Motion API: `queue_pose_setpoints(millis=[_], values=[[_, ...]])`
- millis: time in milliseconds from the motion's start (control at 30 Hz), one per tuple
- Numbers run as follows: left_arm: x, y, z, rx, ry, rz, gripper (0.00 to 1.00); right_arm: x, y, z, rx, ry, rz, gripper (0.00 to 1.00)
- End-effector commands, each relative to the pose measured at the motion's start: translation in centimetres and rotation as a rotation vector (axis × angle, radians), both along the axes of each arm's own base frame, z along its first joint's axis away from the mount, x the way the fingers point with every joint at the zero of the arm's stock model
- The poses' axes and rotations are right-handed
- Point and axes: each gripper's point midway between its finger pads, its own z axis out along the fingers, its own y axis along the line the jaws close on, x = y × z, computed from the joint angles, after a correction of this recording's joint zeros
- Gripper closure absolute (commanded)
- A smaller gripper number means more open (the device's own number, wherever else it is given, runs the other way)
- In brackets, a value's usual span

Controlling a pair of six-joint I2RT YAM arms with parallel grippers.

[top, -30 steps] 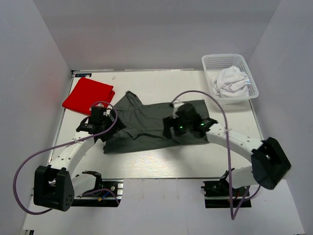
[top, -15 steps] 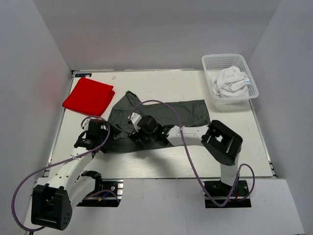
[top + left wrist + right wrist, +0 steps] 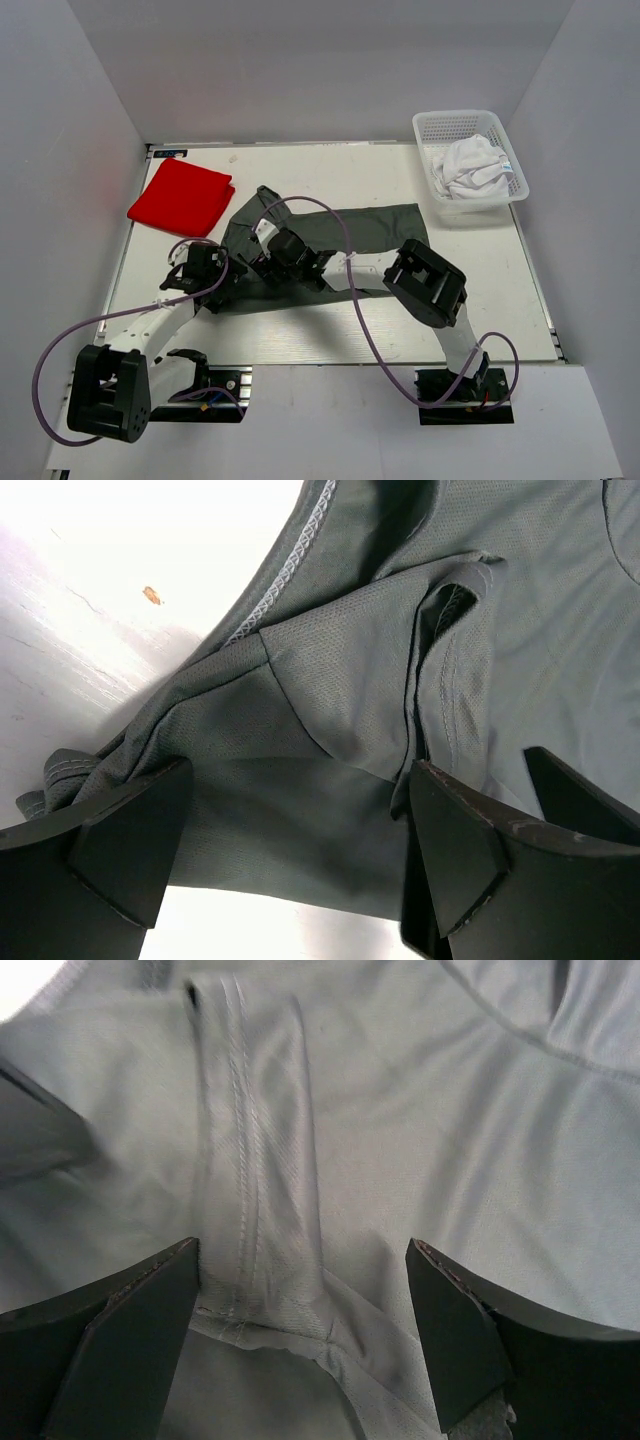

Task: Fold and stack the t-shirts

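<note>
The dark grey t-shirt (image 3: 360, 225) lies spread and creased across the middle of the table. My left gripper (image 3: 207, 272) hovers open over its left edge. In the left wrist view the black fingers (image 3: 130, 840) straddle a bunched sleeve of the grey t-shirt (image 3: 350, 700) without pinching it, the gripper (image 3: 295, 855) wide open. My right gripper (image 3: 270, 258) reaches far left over the same shirt. In the right wrist view it (image 3: 305, 1335) is open above a stitched fold of the grey cloth (image 3: 250, 1160). A folded red t-shirt (image 3: 180, 196) lies at the back left. A white t-shirt (image 3: 470, 165) is crumpled in the basket.
The white mesh basket (image 3: 432, 127) stands at the back right corner. White walls enclose the table on three sides. The right arm's link and purple cable (image 3: 340, 235) cross over the grey shirt. Bare tabletop (image 3: 480, 290) shows at the front right.
My right arm swung from over the middle of the shirt to the left, ending beside the left gripper. The shirt's near right part now looks narrower. The left gripper pulled back slightly.
</note>
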Motion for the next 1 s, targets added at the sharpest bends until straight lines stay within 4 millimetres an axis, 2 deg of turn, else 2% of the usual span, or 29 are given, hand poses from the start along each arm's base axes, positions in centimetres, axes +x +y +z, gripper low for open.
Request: queue_pose_setpoints(millis=[0,100,200,300,367,400,433,500,533,600,700,733,800,833,900,933,967], values=[[-0.3,1.0,-0.5,0.04,0.015,0.035,0.0,0.8,0.3,0.2,-0.019,-0.037,-0.005,0.12],[-0.5,1.2,-0.6,0.048,0.013,0.04,0.0,1.0,0.3,-0.4,-0.033,-0.026,-0.004,0.12],[-0.7,1.3,-0.8,0.048,0.015,0.04,0.0,2.6,-0.2,-0.2,-0.053,-0.053,-0.088,0.12],[-1.2,1.5,-1.1,0.058,0.025,0.045,0.0,4.6,-0.9,1.1,-0.02,-0.083,-0.215,0.12],[-1.4,1.8,-1.4,0.068,0.033,0.05,0.0,5.9,-2.0,1.0,-0.011,-0.062,-0.29,0.12],[-1.6,1.8,-1.5,0.07,0.042,0.05,0.0,6.8,-2.1,1.5,-0.011,-0.076,-0.328,0.12],[-1.6,1.8,-1.5,0.07,0.042,0.05,0.0,7.8,-3.2,1.3,-0.011,-0.059,-0.378,0.12],[-1.9,1.9,-1.7,0.073,0.052,0.05,0.0,9.1,-3.5,1.5,-0.006,-0.048,-0.434,0.12],[-1.9,1.9,-1.7,0.073,0.052,0.05,0.0,10.3,-4.5,1.7,-0.006,-0.044,-0.466,0.12],[-1.9,1.9,-1.7,0.073,0.052,0.05,0.0,11.4,-5.4,1.5,-0.021,-0.016,-0.491,0.12],[-1.9,1.9,-1.7,0.078,0.053,0.042,0.0,11.4,-5.1,2.3,0.01,0.008,-0.441,0.12],[-1.7,1.9,-1.6,0.081,0.044,0.035,0.0,10.6,-4.2,3.4,0.05,0.025,-0.381,0.12],[-1.5,1.6,-1.5,0.072,0.045,0.029,0.0,10.0,-4.2,4.0,0.045,0.019,-0.339,0.1],[-1.6,1.7,-1.5,0.079,0.046,0.019,0.0,9.4,-3.7,5.4,0.093,0.02,-0.295,0.1],[-1.4,1.6,-1.4,0.079,0.046,0.019,0.0,8.2,-3.6,5.4,0.102,0.052,-0.245,0.1],[-1.4,1.6,-1.4,0.079,0.046,0.019,0.0,7.5,-3.8,6.5,0.119,0.049,-0.216,0.1],[-1.1,1.6,-1.0,0.082,0.035,0.012,0.0,6.7,-3.4,6.6,0.13,0.066,-0.173,0.1]])
